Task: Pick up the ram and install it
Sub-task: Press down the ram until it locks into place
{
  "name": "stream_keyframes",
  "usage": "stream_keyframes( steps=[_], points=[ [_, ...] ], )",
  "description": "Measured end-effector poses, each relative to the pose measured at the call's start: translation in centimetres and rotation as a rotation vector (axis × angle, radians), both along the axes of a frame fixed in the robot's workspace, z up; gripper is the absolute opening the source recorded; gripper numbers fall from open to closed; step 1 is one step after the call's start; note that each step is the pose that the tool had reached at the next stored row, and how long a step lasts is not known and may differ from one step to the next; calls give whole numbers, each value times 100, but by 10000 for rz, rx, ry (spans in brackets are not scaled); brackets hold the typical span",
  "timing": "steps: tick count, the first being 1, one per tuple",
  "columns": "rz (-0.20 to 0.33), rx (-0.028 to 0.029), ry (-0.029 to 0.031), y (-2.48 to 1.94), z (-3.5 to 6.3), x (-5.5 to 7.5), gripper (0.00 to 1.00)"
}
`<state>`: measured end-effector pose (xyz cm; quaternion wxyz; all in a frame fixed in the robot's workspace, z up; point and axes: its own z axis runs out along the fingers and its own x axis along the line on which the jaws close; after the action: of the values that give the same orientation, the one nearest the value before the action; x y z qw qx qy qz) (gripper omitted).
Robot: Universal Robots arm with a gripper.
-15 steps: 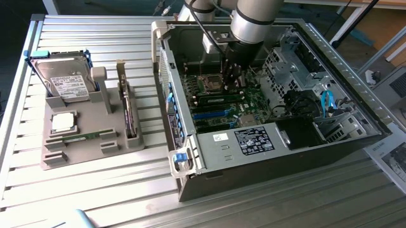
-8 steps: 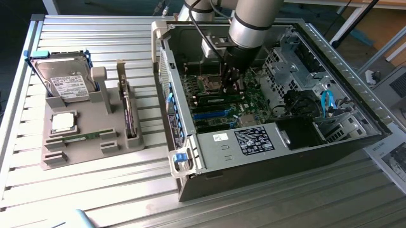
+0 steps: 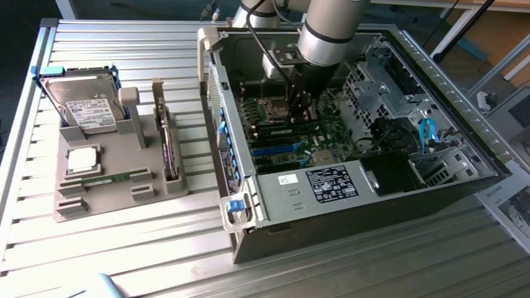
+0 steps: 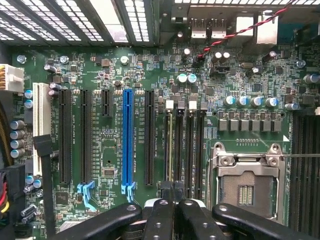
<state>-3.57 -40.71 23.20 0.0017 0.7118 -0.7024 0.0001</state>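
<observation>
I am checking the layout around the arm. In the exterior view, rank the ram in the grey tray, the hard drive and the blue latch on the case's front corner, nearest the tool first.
1. Blue latch, on the case's front corner, below the tool.
2. Ram, lying in the grey tray, toward the exterior view's left.
3. Hard drive, upright at the tray's far left end.
</observation>
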Motion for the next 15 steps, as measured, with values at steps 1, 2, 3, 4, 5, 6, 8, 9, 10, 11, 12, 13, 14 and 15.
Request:
stream_keyframes(
  steps=[1, 2, 3, 4, 5, 6, 8, 9, 10, 11, 12, 13, 14, 15],
  points=[
    [0, -1, 1, 0, -7, 0, 10],
    [0, -1, 3, 0, -13, 0, 10],
    [-1, 0, 4, 0, -20, 0, 10],
    [-1, 2, 3, 0, -28, 0, 10],
    [0, 4, 4, 0, -35, 0, 10],
    [-1, -1, 8, -1, -45, -1, 10],
    [-1, 2, 10, -3, -57, -1, 10],
    [-1, 1, 13, -5, -60, -2, 10],
    [-1, 5, 15, -6, -61, -3, 10],
    [0, 6, 16, -7, -59, -3, 10],
    [0, 7, 15, -8, -58, -3, 10],
    [1, 26, -10, -5, -28, -1, 10],
    [2, 52, -29, 1, -4, 2, 10],
    [2, 51, -28, 2, 33, 2, 10]
  ],
)
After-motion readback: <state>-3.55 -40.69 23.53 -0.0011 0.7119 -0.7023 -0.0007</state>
